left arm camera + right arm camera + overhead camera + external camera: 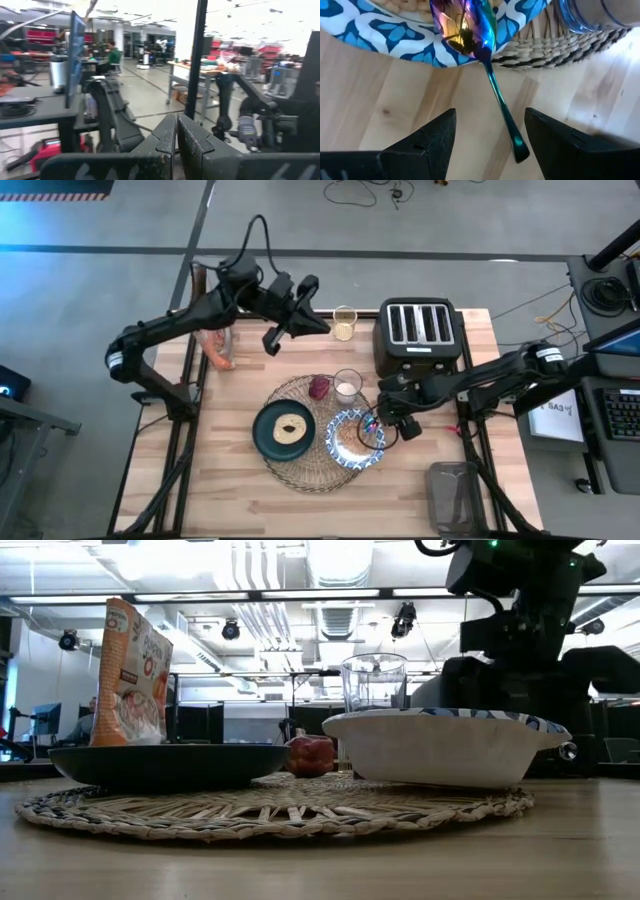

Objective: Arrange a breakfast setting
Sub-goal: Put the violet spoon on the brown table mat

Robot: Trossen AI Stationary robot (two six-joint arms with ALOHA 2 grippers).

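Right wrist view shows the right tool [490, 135] low over the tabletop [400, 95] with its two dark fingers [437, 132] part open and the end of the spoon's handle between them. Most of the spoon [487, 75] lies just past them. Its shiny bowl end rests on the rim of the blue-and-white bowl [385, 37], and its green handle slopes down to the wood, ending in the gap between the fingers. The straw mat [560, 47] peeks out from under the bowl, and the base of the glass [590, 15] stands on it.

From above, the mat [300, 470] sits in the middle of the tabletop. On it are the dark plate [262, 442] with a round bit of food, the bowl [335, 455] beside it, the glass [347, 386] and a small red thing [319, 387]. The black toaster [419, 335] stands behind.

The spoon looks like it is about to be picked up, so the setting seems not yet done. To finish well, the right tool should close its fingers slowly on the handle so the spoon does not slide or tip the bowl.

Farther off, the left tool [272, 340] waits high near the back edge, its fingers pressed together and holding nothing.
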